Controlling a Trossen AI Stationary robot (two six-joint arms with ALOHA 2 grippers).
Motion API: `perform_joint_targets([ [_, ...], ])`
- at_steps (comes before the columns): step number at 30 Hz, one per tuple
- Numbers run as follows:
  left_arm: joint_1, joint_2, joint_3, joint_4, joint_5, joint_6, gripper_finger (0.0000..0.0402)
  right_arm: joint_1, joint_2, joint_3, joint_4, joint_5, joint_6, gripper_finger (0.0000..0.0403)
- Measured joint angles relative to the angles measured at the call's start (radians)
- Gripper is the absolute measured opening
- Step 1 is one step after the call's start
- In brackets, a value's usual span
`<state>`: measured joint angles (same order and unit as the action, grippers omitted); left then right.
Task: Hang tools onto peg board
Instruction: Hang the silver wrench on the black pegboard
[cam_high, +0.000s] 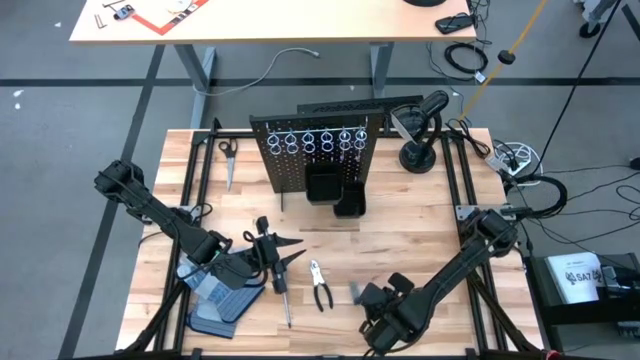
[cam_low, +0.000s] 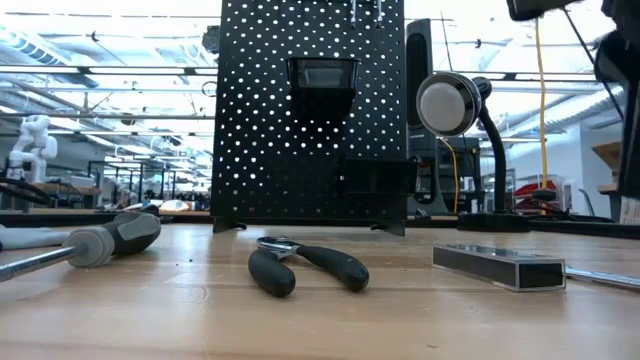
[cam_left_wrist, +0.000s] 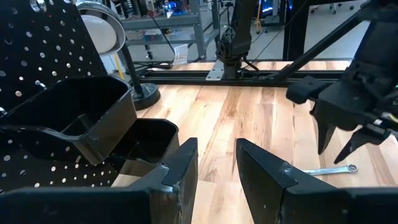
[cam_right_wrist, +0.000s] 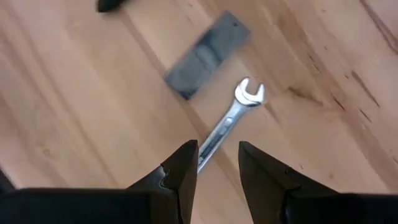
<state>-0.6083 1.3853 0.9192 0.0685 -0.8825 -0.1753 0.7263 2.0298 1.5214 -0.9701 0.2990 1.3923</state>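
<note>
Tools – rubbery-handled pliers, slim silver wrench, flat grey bar – bare wood.

The wrench is partly hidden behind the right tool's fingers, the screwdriver shaft is cut off at the low view's edge, and the peg board top is cropped.

Peg board stands upright at the desk's rear centre, lamp to its right, scissors to its left. In front — screwdriver, then pliers, then grey metal piece, left to right. Wrench lies just beside that piece — gloves at front left.
</note>
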Motion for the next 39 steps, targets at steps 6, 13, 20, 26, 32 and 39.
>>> perform_joint_targets([
  [6, -0.001, 0.0, 0.0, 0.001, 0.0, 0.0, 0.0121, -0.02, -0.001, -0.1, 0.092, -0.095, 0.063, 0.011],
  [13, -0.001, 0.0, 0.0, 0.001, 0.0, 0.0, 0.0121, -0.042, -0.009, -0.169, 0.289, -0.127, 0.033, 0.0109],
  [20, 0.0, 0.0, 0.0, 0.001, 0.0, 0.0, 0.0121, -0.059, -0.009, -0.169, 0.277, -0.158, -0.009, 0.0108],
  [26, 0.0, 0.0, 0.0, 0.001, 0.0, 0.0, 0.0121, -0.074, -0.007, -0.168, 0.177, -0.168, -0.055, 0.0084],
  [32, 0.0, 0.0, 0.0, 0.001, 0.0, 0.0, 0.0121, -0.096, -0.007, -0.169, 0.126, -0.177, -0.202, 0.0057],
  [39, 0.0, 0.0, 0.0, 0.001, 0.0, 0.0, 0.0121, -0.131, -0.007, -0.17, 0.127, -0.205, -0.332, 0.0053],
])
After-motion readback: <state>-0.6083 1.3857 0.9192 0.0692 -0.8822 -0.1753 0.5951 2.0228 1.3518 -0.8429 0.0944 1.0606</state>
